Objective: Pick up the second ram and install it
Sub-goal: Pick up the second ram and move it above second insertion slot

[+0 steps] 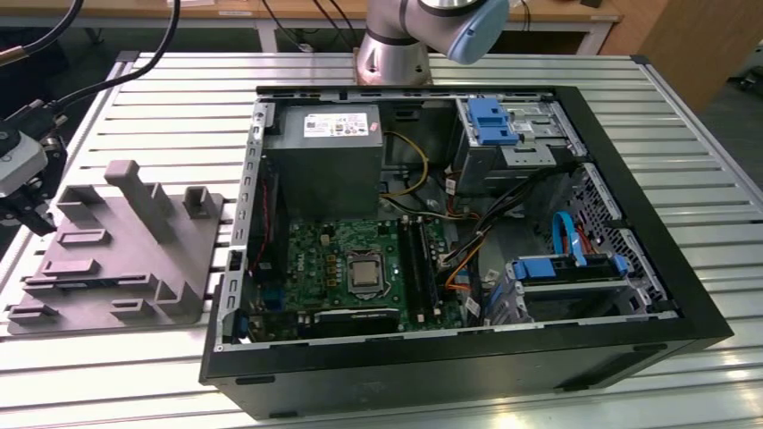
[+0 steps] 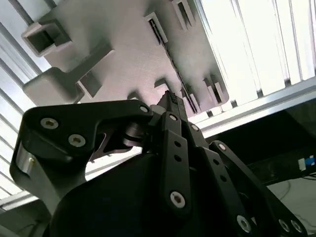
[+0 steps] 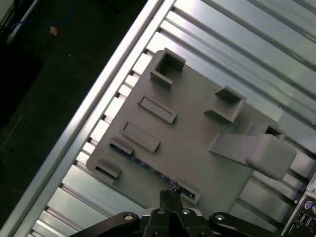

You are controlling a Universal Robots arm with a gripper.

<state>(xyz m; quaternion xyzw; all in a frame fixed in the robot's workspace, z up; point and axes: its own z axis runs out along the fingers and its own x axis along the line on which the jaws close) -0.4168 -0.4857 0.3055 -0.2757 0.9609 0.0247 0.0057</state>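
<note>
You have the black gripper with its fingers pressed together and nothing between them, hanging above the grey plastic holder block with upright posts. The second ram, a long dark narrow stick, lies in that block's slot just below the fingertips; the open black computer case stands beyond the block

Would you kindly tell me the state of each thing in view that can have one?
Ram: lying in a holder slot.
Holder: flat on the table.
Gripper: shut, over the holder.
Case: on its side, open on top.
</note>
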